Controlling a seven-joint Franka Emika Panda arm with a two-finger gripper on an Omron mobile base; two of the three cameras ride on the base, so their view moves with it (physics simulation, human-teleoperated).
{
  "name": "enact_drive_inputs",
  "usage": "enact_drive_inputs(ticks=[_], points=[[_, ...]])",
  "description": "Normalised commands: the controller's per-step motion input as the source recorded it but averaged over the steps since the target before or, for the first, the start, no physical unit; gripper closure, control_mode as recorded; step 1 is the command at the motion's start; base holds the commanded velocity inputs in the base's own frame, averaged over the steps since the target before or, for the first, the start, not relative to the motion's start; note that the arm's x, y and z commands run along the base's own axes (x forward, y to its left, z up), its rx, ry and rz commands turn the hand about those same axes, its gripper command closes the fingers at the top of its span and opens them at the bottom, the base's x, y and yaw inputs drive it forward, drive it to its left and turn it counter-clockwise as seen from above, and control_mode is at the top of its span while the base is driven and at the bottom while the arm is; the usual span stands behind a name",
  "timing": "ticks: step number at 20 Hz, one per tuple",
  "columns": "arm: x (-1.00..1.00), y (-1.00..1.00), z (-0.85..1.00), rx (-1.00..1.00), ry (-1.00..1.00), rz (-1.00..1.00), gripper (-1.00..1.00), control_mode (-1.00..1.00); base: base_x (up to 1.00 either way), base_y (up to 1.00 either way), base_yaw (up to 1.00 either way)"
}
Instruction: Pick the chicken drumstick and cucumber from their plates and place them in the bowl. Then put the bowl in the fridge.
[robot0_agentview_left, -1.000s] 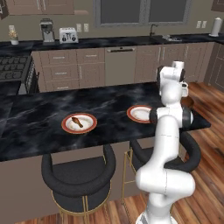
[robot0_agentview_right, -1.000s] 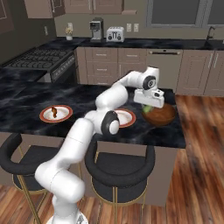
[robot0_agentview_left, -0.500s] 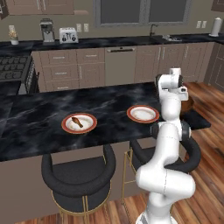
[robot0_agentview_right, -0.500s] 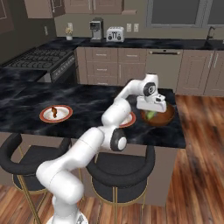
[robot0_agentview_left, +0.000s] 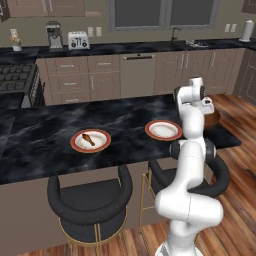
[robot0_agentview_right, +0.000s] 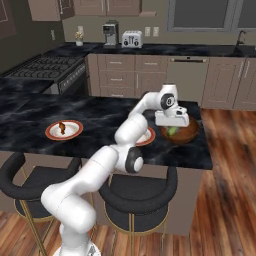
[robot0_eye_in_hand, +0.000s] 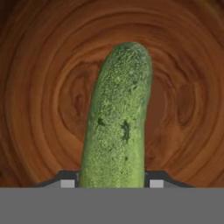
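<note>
My jaws are clamped on the cucumber (robot0_eye_in_hand: 117, 118), which sticks straight out between my fingertips right over the bowl (robot0_eye_in_hand: 39, 87) on the worktop (robot0_agentview_right: 100, 125), drumstick (robot0_agentview_left: 87, 139) sitting on its plate (robot0_agentview_left: 90, 140).

— Is any text, label, brand, number or sign to be read anywhere?

— None can be read. No lettering is seen on the toaster (robot0_agentview_left: 78, 39), the coffee machine (robot0_agentview_left: 53, 35) or the cabinet fronts (robot0_agentview_left: 95, 77).

— And up close, on the cucumber (robot0_eye_in_hand: 117, 122) or the bowl (robot0_eye_in_hand: 39, 87)?

— Only green skin and wood grain are shown there; nothing written is found.
</note>
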Motion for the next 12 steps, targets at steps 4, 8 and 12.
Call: enact_drive_inputs(ticks=[4,8,12], points=[[0.13,-0.26,0.51,0.08,0.22,0.0,-1.0,-1.0,0.0,0.0,0.0],[0.01,-0.14,0.54,0.14,0.16,0.0,-1.0,-1.0,0.0,0.0,0.0],[0.0,0.12,0.64,0.13,0.02,0.0,-1.0,-1.0,0.0,0.0,0.0]])
